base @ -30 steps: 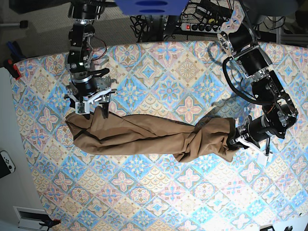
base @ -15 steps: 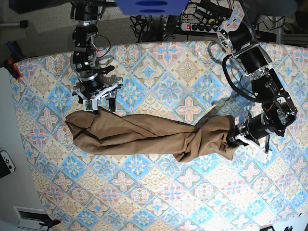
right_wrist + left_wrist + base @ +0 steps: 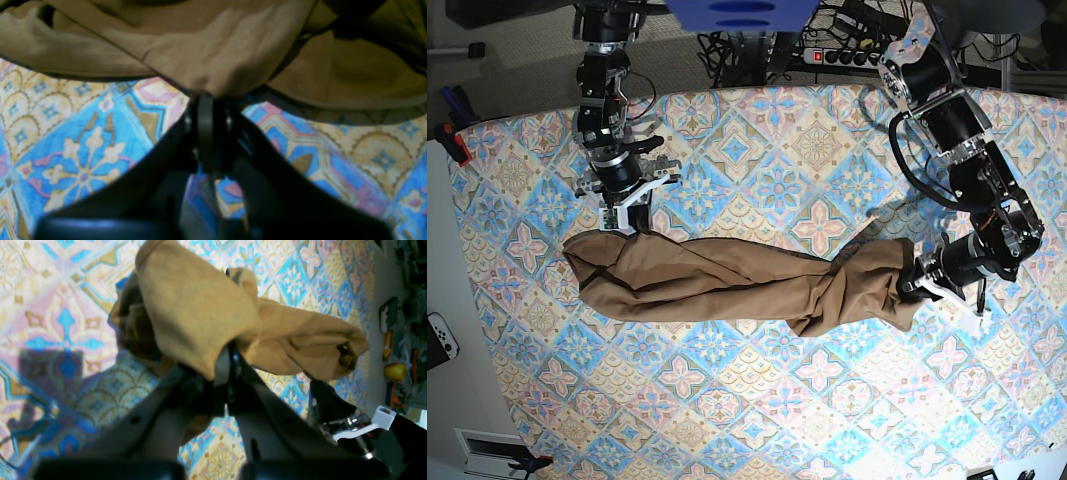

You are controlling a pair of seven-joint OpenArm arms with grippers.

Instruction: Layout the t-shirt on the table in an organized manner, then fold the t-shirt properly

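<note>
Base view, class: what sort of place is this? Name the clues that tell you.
Probably a robotics lab or workshop bench. Two robot arms work a tan t-shirt on a table covered in a tiled-pattern cloth, a power strip and tangled cables lie behind it, and a game controller sits off the table edge.

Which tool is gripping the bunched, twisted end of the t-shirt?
The left tool, on the base view's right, pinches the twisted, bunched end of the t-shirt; the right tool holds the flatter, wider end.
</note>
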